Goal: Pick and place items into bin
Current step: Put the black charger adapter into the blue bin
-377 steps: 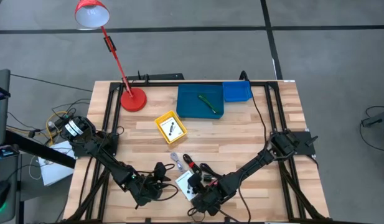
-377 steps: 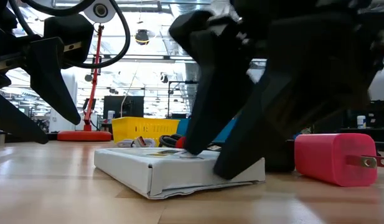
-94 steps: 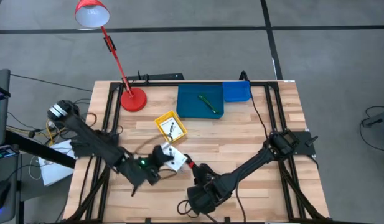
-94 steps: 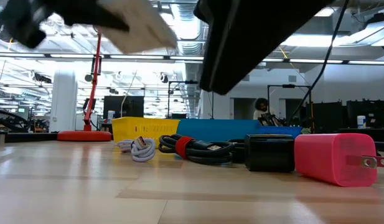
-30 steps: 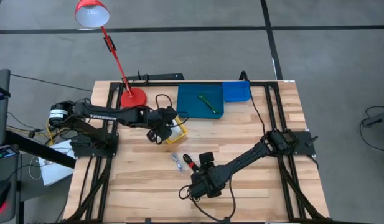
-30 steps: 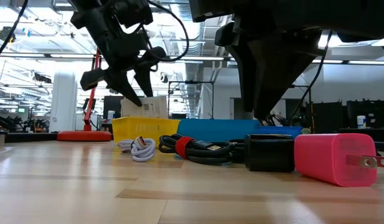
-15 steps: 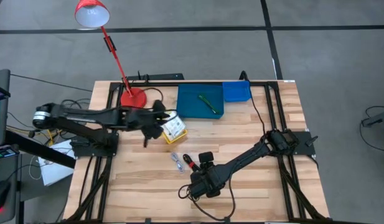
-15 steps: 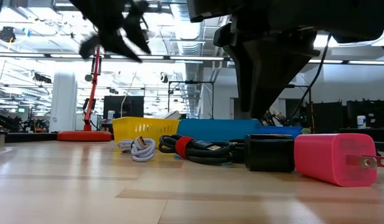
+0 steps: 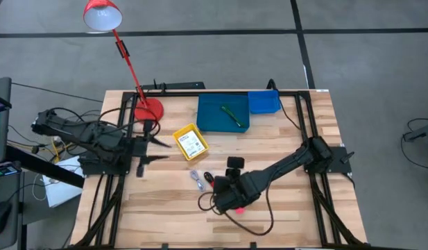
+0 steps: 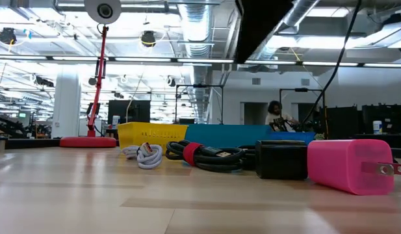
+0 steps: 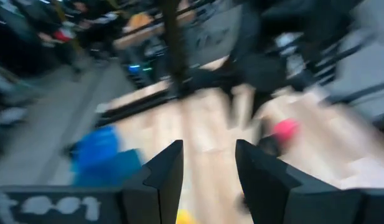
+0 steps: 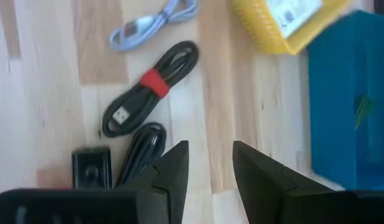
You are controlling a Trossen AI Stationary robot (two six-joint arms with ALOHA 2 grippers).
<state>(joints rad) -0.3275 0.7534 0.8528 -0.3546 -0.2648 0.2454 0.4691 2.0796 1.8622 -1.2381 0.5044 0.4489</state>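
The yellow bin (image 9: 191, 142) stands mid-table and holds a white card (image 9: 193, 144). A blue bin (image 9: 223, 112) behind it holds a green pen (image 9: 232, 114). On the wood nearer the front lie a pale cable (image 12: 154, 22), a black cable with a red band (image 12: 151, 87), a second black cable (image 12: 142, 146), a black adapter (image 12: 92, 168) and a pink plug (image 10: 349, 166). My right gripper (image 12: 210, 165) hovers open above these pieces. My left gripper (image 9: 157, 151) hangs open near the table's left side, with nothing between its fingers.
A red lamp base (image 9: 148, 110) stands at the far left, its pole leaning over the table's far edge. A small blue bin (image 9: 264, 102) adjoins the larger one. Bare wood lies along the near edge and to the right.
My left gripper has pulled back from over the yellow bin toward the table's left edge, rising and rolling as it went. The white card, which stood on edge in the bin, has tipped over and lies flat. My right gripper has risen a little above the cables.
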